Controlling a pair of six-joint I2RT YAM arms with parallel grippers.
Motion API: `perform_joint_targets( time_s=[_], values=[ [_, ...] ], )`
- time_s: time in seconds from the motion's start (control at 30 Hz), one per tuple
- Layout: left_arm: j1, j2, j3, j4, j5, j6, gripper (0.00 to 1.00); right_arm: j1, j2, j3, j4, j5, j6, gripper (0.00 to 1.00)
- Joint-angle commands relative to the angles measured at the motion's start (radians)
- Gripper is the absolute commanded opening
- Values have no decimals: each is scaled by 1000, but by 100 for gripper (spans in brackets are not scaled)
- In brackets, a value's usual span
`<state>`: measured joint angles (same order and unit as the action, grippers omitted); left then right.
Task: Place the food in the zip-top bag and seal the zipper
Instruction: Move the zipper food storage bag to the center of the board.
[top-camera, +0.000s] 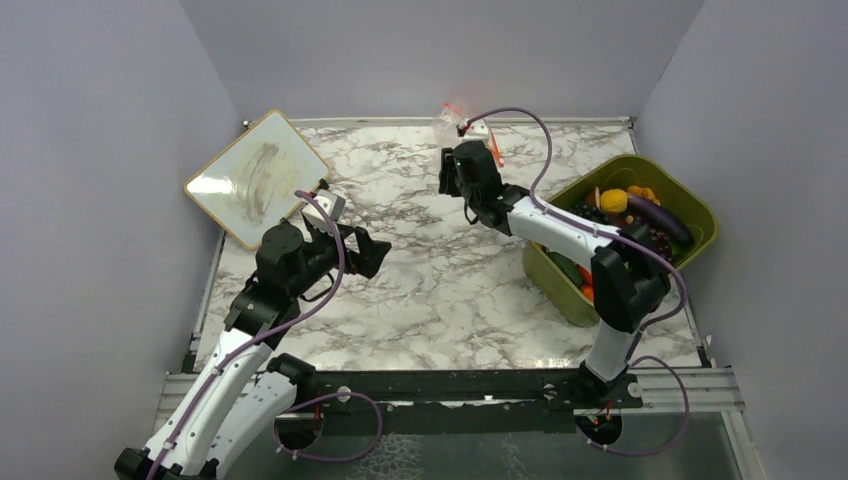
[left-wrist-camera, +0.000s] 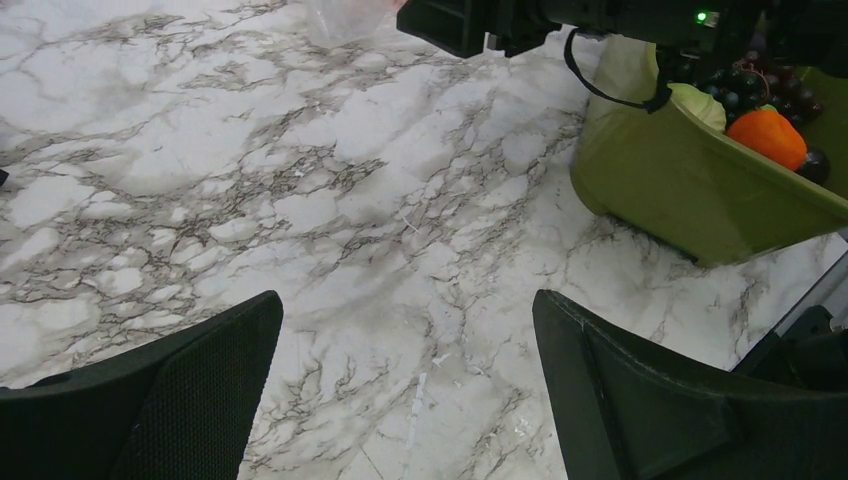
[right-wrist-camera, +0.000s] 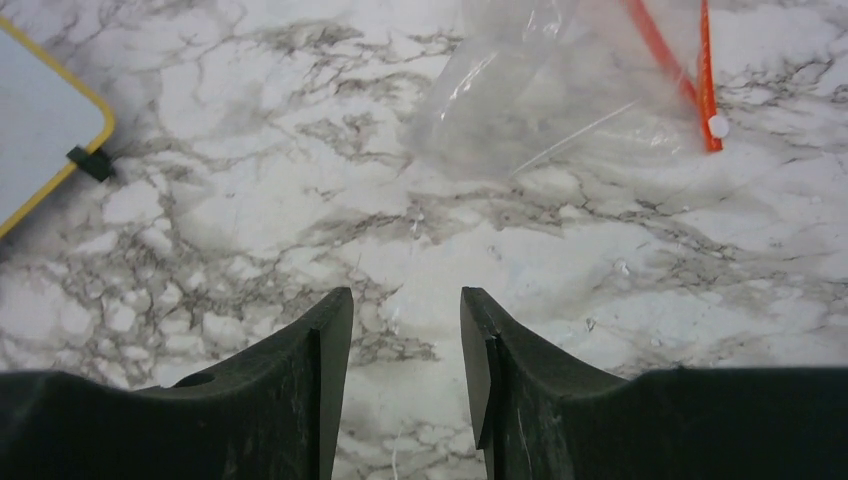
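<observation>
While neither pincer has hold of anything, the entries run from the nearer one outward.

Right pincer (right-wrist-camera: 405, 300): jaws a narrow gap apart with nothing between them. It hovers over the marble bench (right-wrist-camera: 250, 230) at its far side, facing the bag.

Zip-top bag (right-wrist-camera: 560, 90): clear and crinkled, lying flat and empty on the bench just ahead of the right pincer, not touching it. Judged very light, limp and slick, so a push would probably slide or crumple it rather than lift it. Best hold, by estimate, is one lip of the mouth close beside the zipper, where the strip stiffens the film. The bare middle panel would fold away.

Zipper (right-wrist-camera: 704, 70): red-orange, with a small white slider tab (right-wrist-camera: 717, 126) at its near end. Two lines spread apart towards the far end, so the mouth looks partly open.

Left pincer (left-wrist-camera: 405, 300): jaws wide apart and empty, above mid-bench, well apart from the bag.

Food (top-camera: 613, 200): heaped in the olive-green bin (left-wrist-camera: 680, 190) at the bench's right side, well apart from the bag. An orange piece (left-wrist-camera: 768, 135), a light-green ball (left-wrist-camera: 700, 105) and dark grapes (left-wrist-camera: 745, 85) are visible. Judged light, hard and smooth, apt to roll. Take one at a time, across the widest part.

White board with yellow rim (top-camera: 255, 175): far left of the bench.
</observation>
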<state>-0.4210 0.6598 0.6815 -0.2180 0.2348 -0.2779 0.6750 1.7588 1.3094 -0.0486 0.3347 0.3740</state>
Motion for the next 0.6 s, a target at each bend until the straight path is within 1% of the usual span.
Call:
perform_joint_targets(
  time_s=[0.0, 0.1, 0.23, 0.37, 0.57],
  values=[
    [-5, -22, -4, -5, -25, 18, 100, 6, 92, 104, 98, 200, 7, 44],
    [-6, -26, -4, -3, -20, 22, 100, 6, 160, 155, 118, 247, 66, 44],
    [-8, -32, -6, -4, -20, 22, 100, 6, 250, 238, 134, 256, 119, 44],
    [-11, -38, -8, -4, -7, 23, 100, 6, 319, 313, 141, 261, 140, 44],
    [-20, -45, -7, -7, -6, 26, 100, 6, 410, 415, 102, 329, 121, 43]
  ],
)
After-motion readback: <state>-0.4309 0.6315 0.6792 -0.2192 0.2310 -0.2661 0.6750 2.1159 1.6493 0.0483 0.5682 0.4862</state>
